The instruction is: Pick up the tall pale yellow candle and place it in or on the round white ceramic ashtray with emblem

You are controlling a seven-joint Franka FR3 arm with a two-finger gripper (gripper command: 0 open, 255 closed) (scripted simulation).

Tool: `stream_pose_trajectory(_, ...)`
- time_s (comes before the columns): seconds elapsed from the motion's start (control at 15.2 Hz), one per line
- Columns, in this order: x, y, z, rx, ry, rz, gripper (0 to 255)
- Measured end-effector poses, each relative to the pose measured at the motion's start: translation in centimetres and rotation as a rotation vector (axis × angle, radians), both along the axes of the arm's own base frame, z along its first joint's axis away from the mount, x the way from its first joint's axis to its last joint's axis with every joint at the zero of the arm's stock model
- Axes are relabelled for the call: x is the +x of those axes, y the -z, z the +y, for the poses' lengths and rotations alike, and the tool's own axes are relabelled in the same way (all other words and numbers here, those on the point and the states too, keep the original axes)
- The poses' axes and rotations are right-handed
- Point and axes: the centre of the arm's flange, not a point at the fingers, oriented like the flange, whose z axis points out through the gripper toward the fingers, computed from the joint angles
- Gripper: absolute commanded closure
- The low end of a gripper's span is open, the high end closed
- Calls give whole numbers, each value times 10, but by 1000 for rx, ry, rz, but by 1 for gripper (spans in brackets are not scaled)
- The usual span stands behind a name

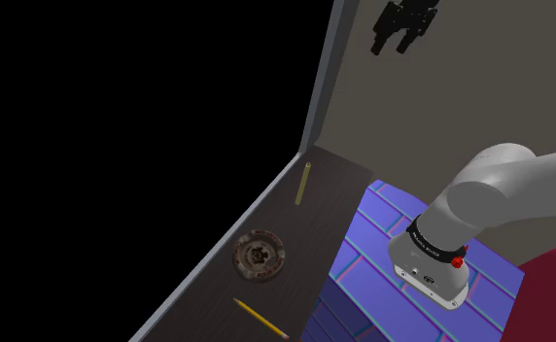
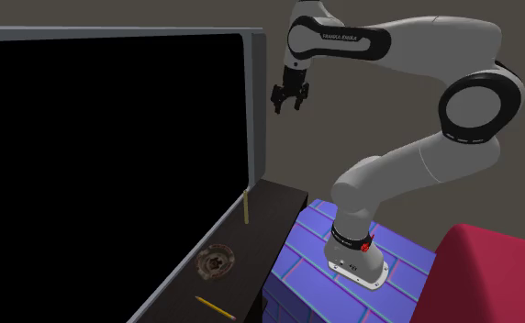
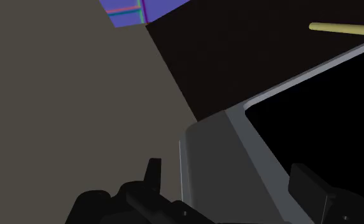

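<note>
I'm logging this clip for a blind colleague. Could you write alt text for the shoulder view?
The black hand hangs open high above a dark ledge, holding nothing. On the ledge, a thin pale yellow candle stands at the far end, with a round brownish ashtray and a yellow pencil nearer the camera.

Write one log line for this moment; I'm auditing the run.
stage: pre-grasp | gripper: open, empty, high up | candle: untouched on ledge | ashtray: empty

- arm (image 2: 407,165): white, dark joints, folded at the elbow, reaching high overhead
- gripper (image 1: 393,47): black, raised, pointing downward
- fingers (image 3: 152,173): standing apart, clasping nothing
</note>
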Motion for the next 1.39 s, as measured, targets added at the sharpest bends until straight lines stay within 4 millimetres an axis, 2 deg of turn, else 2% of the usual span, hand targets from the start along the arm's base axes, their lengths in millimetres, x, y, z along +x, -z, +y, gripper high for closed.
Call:
stream_pose_trajectory(0.2, 1, 10, 11, 1, -5, 10, 0)
stream_pose_trajectory(0.92, 7, 97, 120, 8, -47, 102, 0)
stream_pose_trajectory(1.39, -2, 151, 189, 12, -74, 160, 0)
